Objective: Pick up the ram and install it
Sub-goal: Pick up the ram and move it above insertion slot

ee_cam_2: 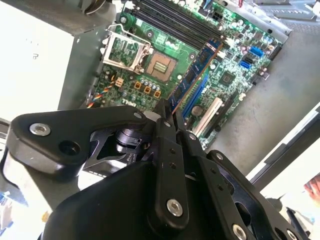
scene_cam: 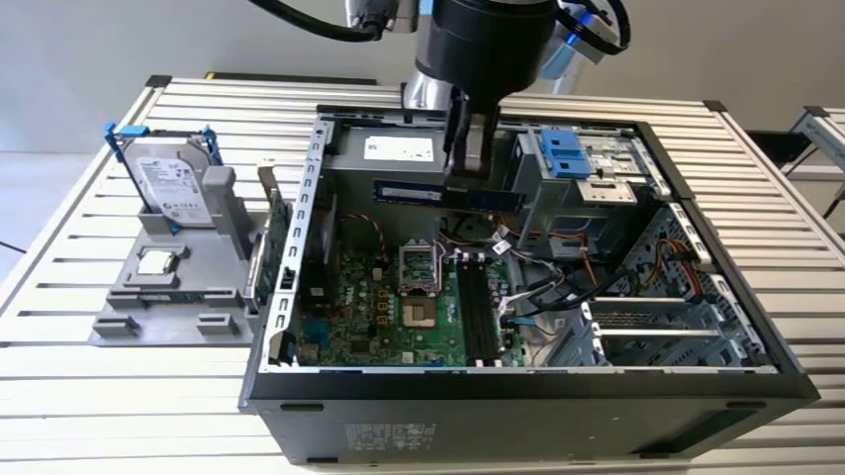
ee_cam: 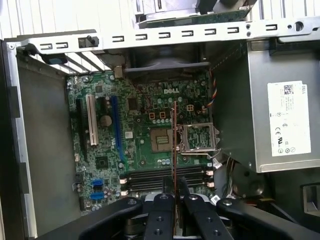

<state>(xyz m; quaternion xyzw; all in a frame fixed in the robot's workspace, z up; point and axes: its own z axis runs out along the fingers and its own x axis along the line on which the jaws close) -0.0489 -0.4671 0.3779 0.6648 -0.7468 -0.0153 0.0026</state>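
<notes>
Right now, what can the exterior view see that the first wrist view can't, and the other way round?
Exterior view: the silver hard drive and the little square processor chip, both sitting on a grey stand beside the computer case. First wrist view: a long white slot and a blue slot on the board. Both: the gripper pinching the ram above the green motherboard, whose processor socket is empty.
</notes>
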